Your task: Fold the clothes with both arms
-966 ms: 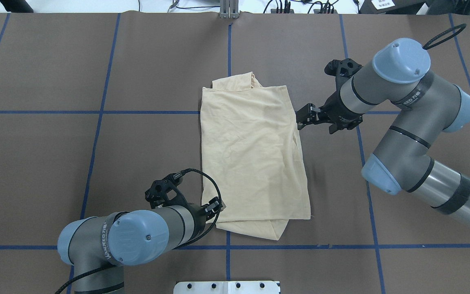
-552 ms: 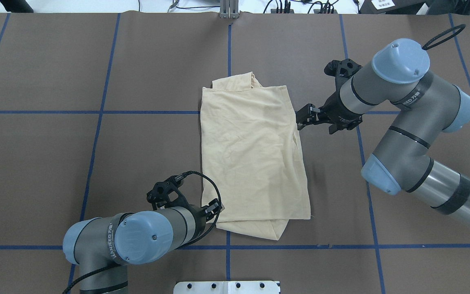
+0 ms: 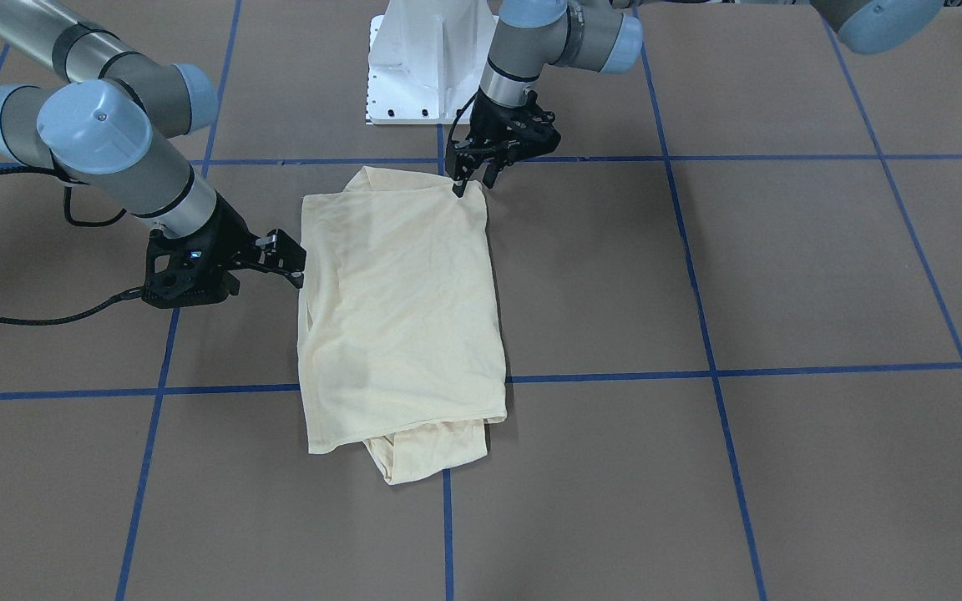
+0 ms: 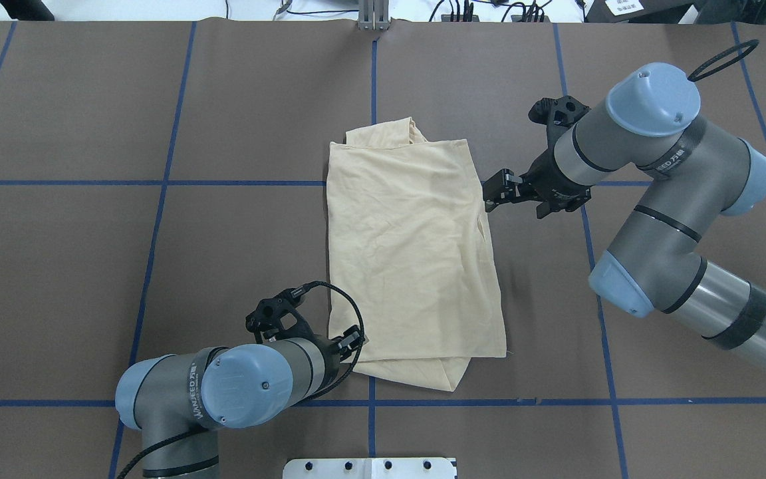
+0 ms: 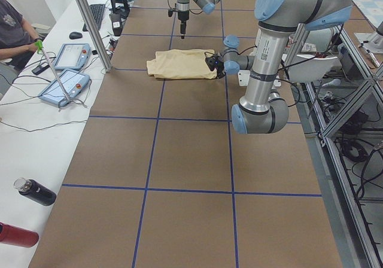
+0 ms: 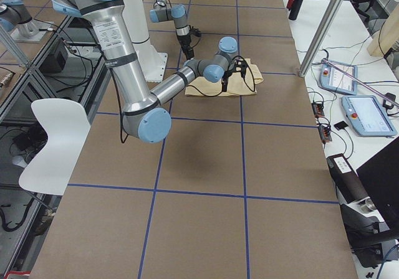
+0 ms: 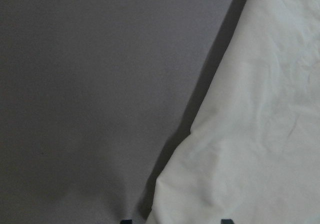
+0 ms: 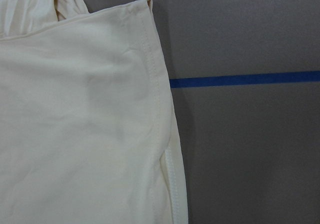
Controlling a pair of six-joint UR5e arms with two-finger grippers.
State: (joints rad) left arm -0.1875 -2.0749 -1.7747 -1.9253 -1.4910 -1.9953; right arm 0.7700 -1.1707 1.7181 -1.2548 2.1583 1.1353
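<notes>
To either side of the white, bolt-holed pedestal base (image 4: 370,468), the left arm (image 4: 157,392) and right arm (image 4: 649,166) are silver-grey tubes with light-blue joint caps, dark screws, white lettering on dark bands and looping black braided cables. The left gripper (image 3: 471,179) and right gripper (image 4: 493,189) are black and angular.

We see a robotics lab. Beside the blue-taped table (image 5: 185,154) — teach pendants (image 5: 61,87), an aluminium post (image 5: 90,26) and an operator (image 5: 12,23).
</notes>
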